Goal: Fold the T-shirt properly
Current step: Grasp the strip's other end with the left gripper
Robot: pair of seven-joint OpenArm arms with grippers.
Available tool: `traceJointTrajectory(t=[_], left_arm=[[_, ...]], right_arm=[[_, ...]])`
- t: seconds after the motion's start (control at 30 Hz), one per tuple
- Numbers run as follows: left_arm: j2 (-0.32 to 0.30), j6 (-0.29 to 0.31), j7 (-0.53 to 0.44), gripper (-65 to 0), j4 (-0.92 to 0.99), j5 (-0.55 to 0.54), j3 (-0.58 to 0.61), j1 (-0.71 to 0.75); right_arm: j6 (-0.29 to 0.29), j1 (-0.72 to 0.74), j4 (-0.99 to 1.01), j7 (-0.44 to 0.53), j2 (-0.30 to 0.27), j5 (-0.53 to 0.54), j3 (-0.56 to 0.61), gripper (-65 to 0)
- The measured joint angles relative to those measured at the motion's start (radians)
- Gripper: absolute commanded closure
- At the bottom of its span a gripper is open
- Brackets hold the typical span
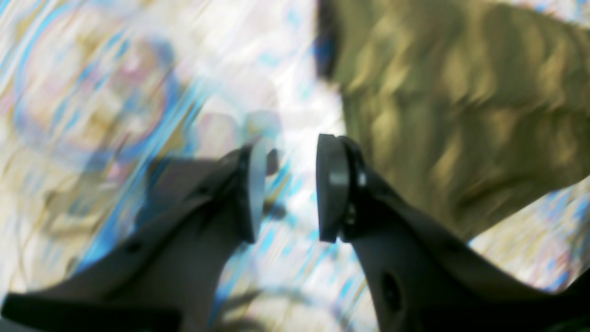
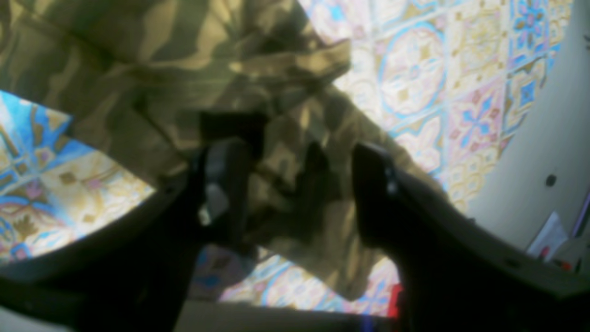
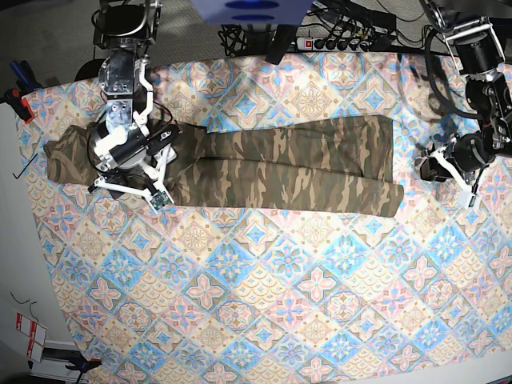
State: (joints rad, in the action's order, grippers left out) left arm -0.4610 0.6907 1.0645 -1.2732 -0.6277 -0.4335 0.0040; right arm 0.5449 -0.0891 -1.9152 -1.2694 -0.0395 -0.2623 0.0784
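1. The T-shirt [image 3: 264,164] lies flat on the counter [image 3: 264,320], folded into a long band that runs side to side across the upper half of the base view.
2. A pastel blue-pink patterned tablecloth [image 3: 256,272] covers the counter beneath the T-shirt.
3. The right gripper [image 2: 295,193] is over one end of the band, at the left of the base view. Its jaws stand well apart, and camouflage cloth fills the space between them.
4. In the right wrist view the cloth there is bunched and creased, but the blur hides whether the pads actually press on it, so a grip cannot be told.
5. The left gripper [image 1: 288,189] is just beyond the opposite end of the band. Its jaws are parted by a moderate gap with only tablecloth showing between them.
6. In the left wrist view, which is smeared, an edge of the T-shirt [image 1: 461,106] lies just beside the left gripper, apart from its pads.
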Motion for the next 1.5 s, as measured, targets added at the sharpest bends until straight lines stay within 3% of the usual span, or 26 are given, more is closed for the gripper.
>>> traceJointTrajectory(t=[0.23,0.3,0.57,0.7,0.8,0.93,1.0,1.13,1.17,1.5], left_arm=[[0.063,0.001,-0.061,-28.7,0.169,-0.011,0.130,-0.068],[0.098,0.008,-0.146,-28.8,0.223,-0.021,0.146,-0.049],[0.118,0.013,-0.218,-28.9,0.316,-0.039,0.156,-0.071],[0.129,0.018,-0.259,-28.9,0.352,-0.066,0.217,-0.077],[0.177,0.022,-0.320,-28.4,0.393,-0.071,0.269,-0.089],[0.191,0.044,-0.427,-27.9,0.463,-0.113,0.311,-0.090],[0.193,0.051,-0.460,-23.7,0.480,-0.118,0.333,-0.090],[0.185,0.037,-0.456,-2.4,0.489,-0.102,0.334,-0.093],[0.178,0.040,-0.452,0.0,0.490,-0.097,0.334,-0.092],[0.118,0.074,-0.392,0.0,0.493,-0.083,0.246,-0.081]], right_arm=[[0.003,-0.046,0.002,-0.005,0.001,0.003,0.003,-34.9],[0.000,-0.034,0.002,0.003,0.000,-0.001,0.002,-34.9],[0.002,-0.033,0.000,0.003,-0.027,0.000,0.001,-34.9],[0.003,-0.034,0.000,0.003,-0.026,0.000,0.001,-34.9],[0.002,-0.033,0.000,0.008,-0.026,0.000,0.002,-34.9],[0.002,-0.033,0.000,0.005,-0.027,0.000,0.002,-34.8],[0.002,-0.034,0.000,0.005,-0.027,0.000,-0.003,-34.8],[0.002,-0.033,0.000,0.005,-0.027,0.000,-0.007,-34.7],[0.002,-0.033,0.000,0.005,-0.027,0.000,-0.007,-34.7],[0.002,-0.033,0.000,0.005,-0.027,0.000,-0.008,-34.7]])
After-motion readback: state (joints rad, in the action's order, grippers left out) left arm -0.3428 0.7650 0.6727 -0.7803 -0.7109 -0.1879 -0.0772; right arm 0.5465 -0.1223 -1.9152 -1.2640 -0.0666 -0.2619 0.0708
